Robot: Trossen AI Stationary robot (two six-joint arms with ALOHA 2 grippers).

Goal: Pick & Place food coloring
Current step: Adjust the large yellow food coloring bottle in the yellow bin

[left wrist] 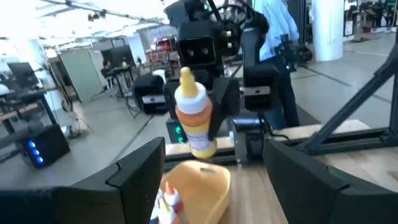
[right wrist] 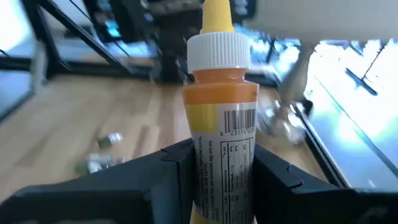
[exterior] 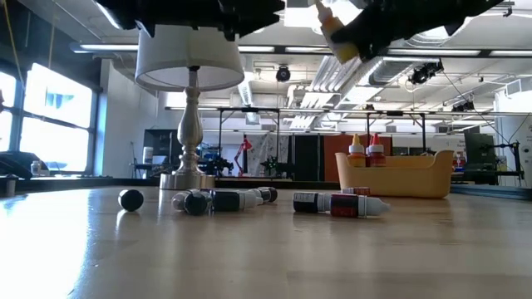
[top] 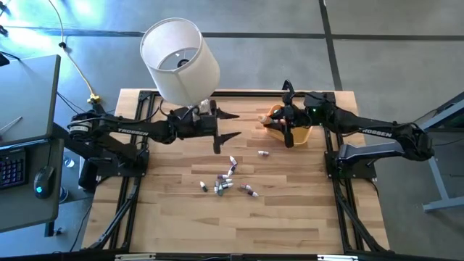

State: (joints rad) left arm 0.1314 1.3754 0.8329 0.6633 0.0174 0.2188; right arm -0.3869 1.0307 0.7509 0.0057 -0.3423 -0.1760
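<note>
Food coloring bottle (right wrist: pixel 221 124), orange with white cap, clamped tilted in right gripper (top: pixel 288 129) jaws, held above orange bowl (exterior: pixel 395 174). Other bottles (top: pixel 226 181) lie scattered on counter (top: pixel 290 210), one close to bowl. Left gripper (top: pixel 230 125) jaws apart, near lamp (top: pixel 179 58).

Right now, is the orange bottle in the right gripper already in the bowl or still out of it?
Out. The right gripper holds the orange bottle in the air above the bowl; two bottles already stand inside.
</note>
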